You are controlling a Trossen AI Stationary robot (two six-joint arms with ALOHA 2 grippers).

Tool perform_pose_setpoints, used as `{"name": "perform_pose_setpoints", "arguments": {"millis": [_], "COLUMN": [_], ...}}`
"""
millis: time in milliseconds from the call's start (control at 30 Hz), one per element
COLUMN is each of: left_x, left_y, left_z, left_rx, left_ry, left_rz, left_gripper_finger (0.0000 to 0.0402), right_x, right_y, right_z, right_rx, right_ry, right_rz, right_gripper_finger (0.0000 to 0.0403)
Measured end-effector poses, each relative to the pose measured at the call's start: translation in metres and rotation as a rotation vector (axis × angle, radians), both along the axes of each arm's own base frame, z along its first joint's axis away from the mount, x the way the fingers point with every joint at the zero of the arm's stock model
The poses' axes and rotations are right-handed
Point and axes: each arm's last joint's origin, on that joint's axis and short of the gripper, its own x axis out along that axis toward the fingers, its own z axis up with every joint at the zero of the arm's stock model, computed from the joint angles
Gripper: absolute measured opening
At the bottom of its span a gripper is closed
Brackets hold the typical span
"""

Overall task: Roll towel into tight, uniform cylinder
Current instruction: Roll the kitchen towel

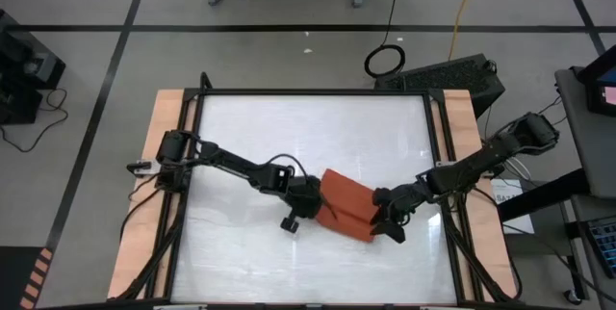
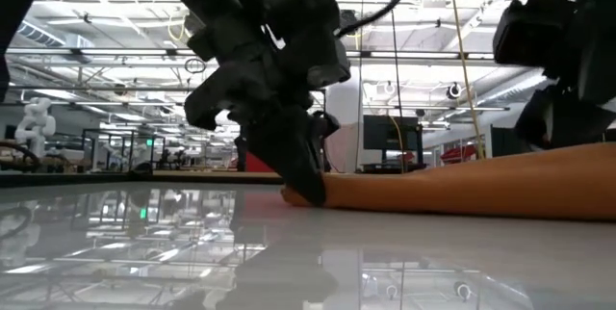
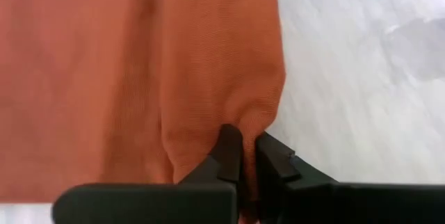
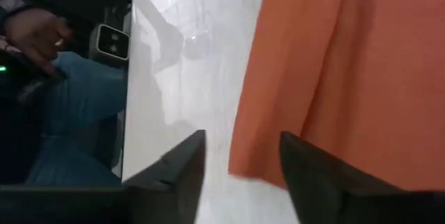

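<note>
The rust-orange towel (image 1: 345,202) lies bunched on the white table (image 1: 289,137), right of its middle, with a thicker fold along its near side. It fills most of the left wrist view (image 3: 139,64) and runs as a low ridge across the low view (image 2: 481,185). My left gripper (image 1: 310,206) is at the towel's left end, shut on it. My right gripper (image 1: 390,221) is at the towel's right end, open; in the right wrist view the towel's edge (image 4: 250,161) lies between its fingers (image 4: 240,168), and I cannot tell whether they touch it. My left gripper pinches a gathered corner of the towel's left end (image 3: 243,123) between its two fingers. The fingers slant down from the table's left side (image 2: 306,193). The cloth puckers into folds at the pinch, and the rest of the towel lies on the table.
The table's raised black frame (image 1: 433,156) and wooden side strips (image 1: 168,127) border the white surface. White tabletop shows far and left of the towel. A person's hand (image 4: 35,29) and blue clothing (image 4: 69,113) show beyond the table's edge in the right wrist view.
</note>
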Motion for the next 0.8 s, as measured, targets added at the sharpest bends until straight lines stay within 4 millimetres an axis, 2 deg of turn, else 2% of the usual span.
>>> {"name": "perform_pose_setpoints", "arguments": {"millis": [167,367,633,800], "left_x": [-0.002,-0.005,-0.006,-0.006], "left_y": [0.03,0.059,0.059,0.055], "left_z": [-0.001,-0.002,0.001,0.003], "left_rx": [-0.191,-0.432,-0.644,-0.722], "left_ry": [0.085,0.176,0.25,0.283], "left_rz": [0.051,0.131,0.108,0.1], "left_gripper_finger": [0.0014,0.0013,0.0013,0.0013], "right_x": [-0.008,-0.014,-0.001,0.01], "right_y": [0.004,0.018,0.045,0.056], "right_z": [0.012,0.014,0.008,-0.007], "right_rx": [-0.08,-0.244,-0.575,-0.706], "right_ry": [-0.086,-0.174,-0.204,-0.163], "right_rz": [0.034,0.075,0.113,0.146], "right_gripper_finger": [0.0223,0.022,0.0211,0.021]}}
